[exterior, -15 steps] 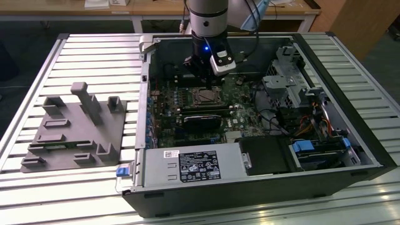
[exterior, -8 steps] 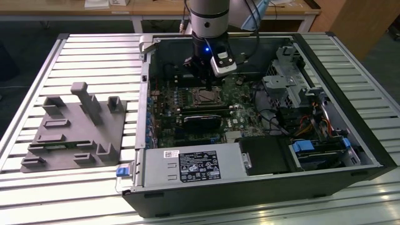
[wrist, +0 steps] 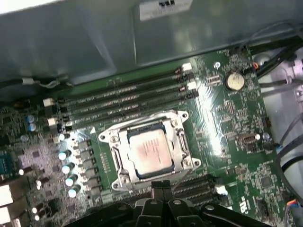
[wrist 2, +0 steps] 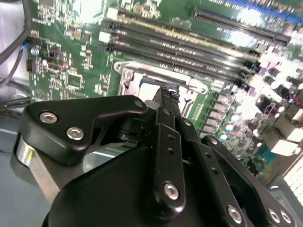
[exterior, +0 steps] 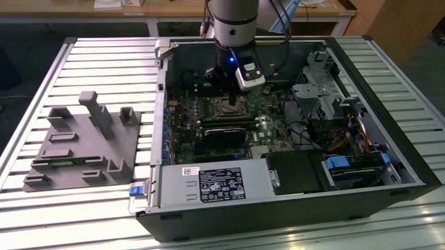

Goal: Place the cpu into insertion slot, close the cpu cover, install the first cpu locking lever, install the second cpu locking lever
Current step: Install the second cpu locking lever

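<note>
The cpu (wrist: 148, 152), a small flat square chip with a pale silver face, already lies in the insertion slot (wrist: 124, 163), a square socket with a dark inside and a silver rim. The cpu cover (wrist: 181, 142), a thin silver metal frame with a square hole, lies flat around the chip, so I think placing and closing are done and the locking levers are the step in hand. The slot sits on the green board, in the middle of the open black computer case (exterior: 410, 172) in the exterior view. The black gripper (wrist: 162, 185) hangs just beside the slot's edge, its jaws pressed together and holding nothing. The lever move needs a gentle, careful push.
</note>
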`<move>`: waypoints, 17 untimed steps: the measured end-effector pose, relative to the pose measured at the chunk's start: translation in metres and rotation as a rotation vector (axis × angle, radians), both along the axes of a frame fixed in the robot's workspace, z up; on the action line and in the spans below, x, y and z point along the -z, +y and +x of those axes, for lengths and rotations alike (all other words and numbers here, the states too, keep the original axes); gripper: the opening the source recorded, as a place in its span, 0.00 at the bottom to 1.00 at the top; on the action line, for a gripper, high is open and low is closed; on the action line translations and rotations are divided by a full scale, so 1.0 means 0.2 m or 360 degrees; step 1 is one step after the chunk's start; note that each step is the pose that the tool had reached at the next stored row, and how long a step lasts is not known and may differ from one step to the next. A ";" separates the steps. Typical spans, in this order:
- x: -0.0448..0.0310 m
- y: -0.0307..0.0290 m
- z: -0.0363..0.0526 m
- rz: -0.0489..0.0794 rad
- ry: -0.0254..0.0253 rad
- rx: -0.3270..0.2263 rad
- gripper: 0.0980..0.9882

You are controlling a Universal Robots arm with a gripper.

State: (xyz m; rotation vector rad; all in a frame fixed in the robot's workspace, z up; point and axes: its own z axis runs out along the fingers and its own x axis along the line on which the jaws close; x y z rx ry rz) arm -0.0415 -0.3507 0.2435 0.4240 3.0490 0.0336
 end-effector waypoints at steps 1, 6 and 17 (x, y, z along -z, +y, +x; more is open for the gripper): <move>0.001 -0.011 0.000 0.0000 0.00010 0.0000 0.01; 0.011 -0.055 0.000 0.0003 0.00035 0.0000 0.01; 0.027 -0.087 0.000 0.0030 0.00064 0.0000 0.01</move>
